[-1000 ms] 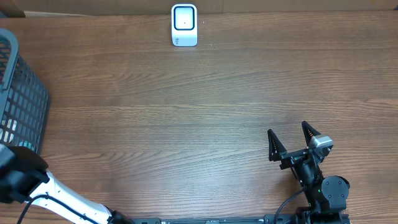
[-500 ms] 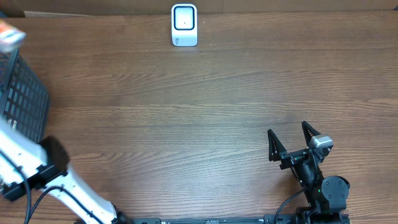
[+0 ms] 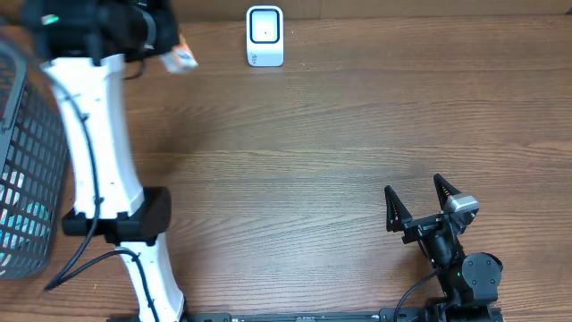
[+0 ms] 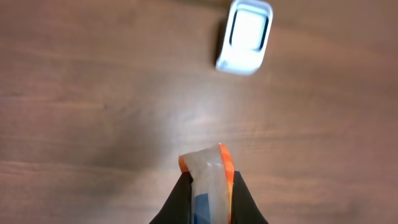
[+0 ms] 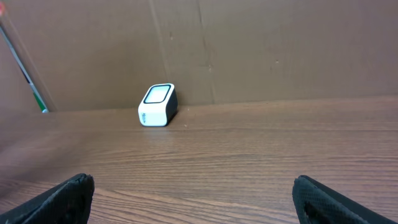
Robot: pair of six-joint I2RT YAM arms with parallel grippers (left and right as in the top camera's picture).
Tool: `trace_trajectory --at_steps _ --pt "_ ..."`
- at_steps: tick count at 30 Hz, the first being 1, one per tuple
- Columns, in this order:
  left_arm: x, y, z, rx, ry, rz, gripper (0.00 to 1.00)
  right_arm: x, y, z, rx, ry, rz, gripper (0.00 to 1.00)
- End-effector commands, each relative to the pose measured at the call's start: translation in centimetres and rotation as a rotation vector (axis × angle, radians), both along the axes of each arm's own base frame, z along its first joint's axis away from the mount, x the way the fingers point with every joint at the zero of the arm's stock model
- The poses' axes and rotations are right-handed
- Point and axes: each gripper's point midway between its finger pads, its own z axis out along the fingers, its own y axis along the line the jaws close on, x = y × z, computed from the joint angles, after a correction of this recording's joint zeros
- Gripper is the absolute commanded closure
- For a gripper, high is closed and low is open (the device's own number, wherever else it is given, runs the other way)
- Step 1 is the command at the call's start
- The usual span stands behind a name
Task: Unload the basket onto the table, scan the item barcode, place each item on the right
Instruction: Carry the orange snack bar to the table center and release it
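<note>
Nearest the base, R gripper (image 3: 413, 185) sits low at the bottom-right of the wood table (image 3: 313, 134), fingers spread wide w/ nothing btwn them; its wrist cam shows both black fingertips (image 5: 68, 198) at the frame's lower corners, bare tabletop ahead. L side: the white L arm reaches from the near edge up toward the far-left corner, running just beside a dark mesh basket (image 3: 36, 152) at the table's left edge; sth. teal and white shows thru the mesh, can't tell what. At the far end, L gripper (image 4: 211, 186) is pressed together, pinching the item (image 4: 208, 168), a small packet w/ clear wrap and an orange edge, a bit of blue lower down. Overhead view shows it blurred, poking out right of the gripper. Item hangs over the table, near the white scanner (image 3: 265, 36) but apart from it, to its left. Scanner stands at the far edge, window up, a cardboard wall (image 5: 249, 50) behind it.
</note>
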Motion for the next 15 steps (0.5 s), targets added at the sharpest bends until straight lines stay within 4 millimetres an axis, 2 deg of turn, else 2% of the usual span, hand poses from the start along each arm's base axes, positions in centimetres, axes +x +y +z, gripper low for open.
trace_trajectory --at_steps 1,6,15 --pt "-0.3 -0.9 -3.0 0.096 0.093 -0.029 0.96 0.0 -0.1 -0.2 0.002 -0.002 -0.005 0.00" --pt "-0.2 -2.7 -7.4 0.110 0.206 -0.071 0.96 0.0 -0.1 -0.2 0.002 -0.002 -0.005 0.00" --pt "0.4 -3.3 -13.2 0.120 0.306 -0.086 0.96 0.0 -0.1 -0.2 0.002 -0.002 -0.005 0.00"
